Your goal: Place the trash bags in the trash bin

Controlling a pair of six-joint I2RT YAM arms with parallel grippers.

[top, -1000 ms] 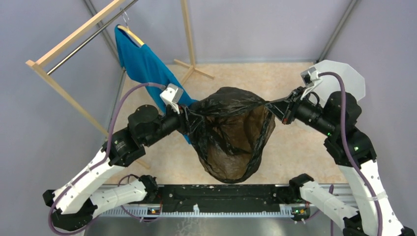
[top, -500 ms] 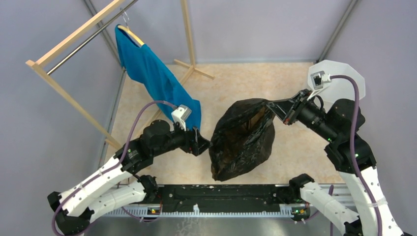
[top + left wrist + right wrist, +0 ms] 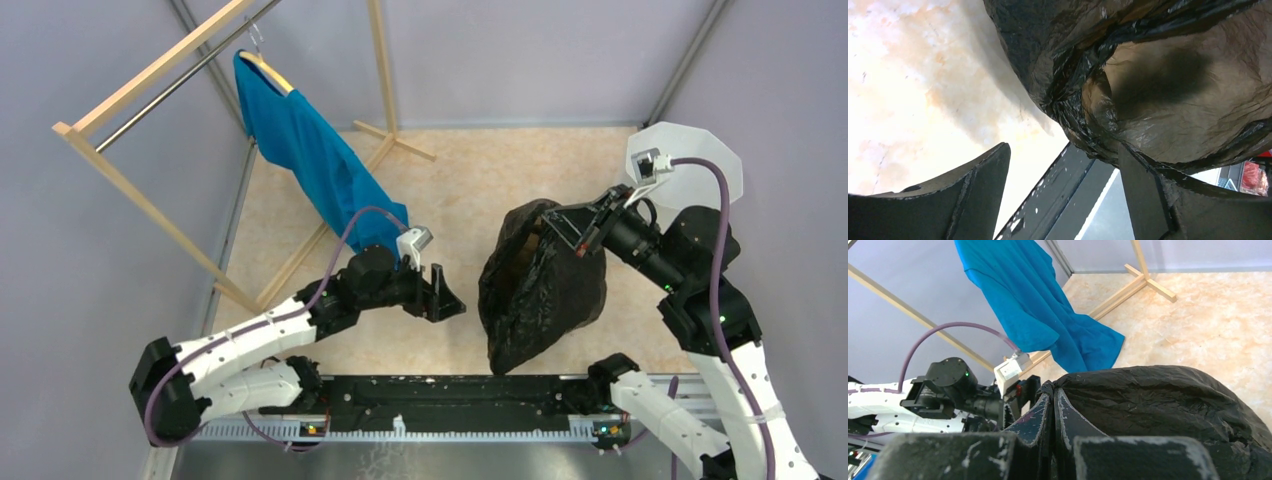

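Trash bin (image 3: 690,138): standing at far right, behind the right arm; its inside is not showing.
Trash bag (image 3: 540,290): hanging outside the bin, crumpled, between the two arms.
Right arm: reaching inward, right gripper (image 3: 1053,407) pinching the bag's top edge, fingers pressing together on the film.
Left arm: stretching low toward the bag, left gripper (image 3: 1063,160) gaping wide, holding nothing, just beside the film.

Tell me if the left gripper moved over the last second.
Yes. The left gripper released the trash bag, moving off the blue T-shirt toward the base rail.
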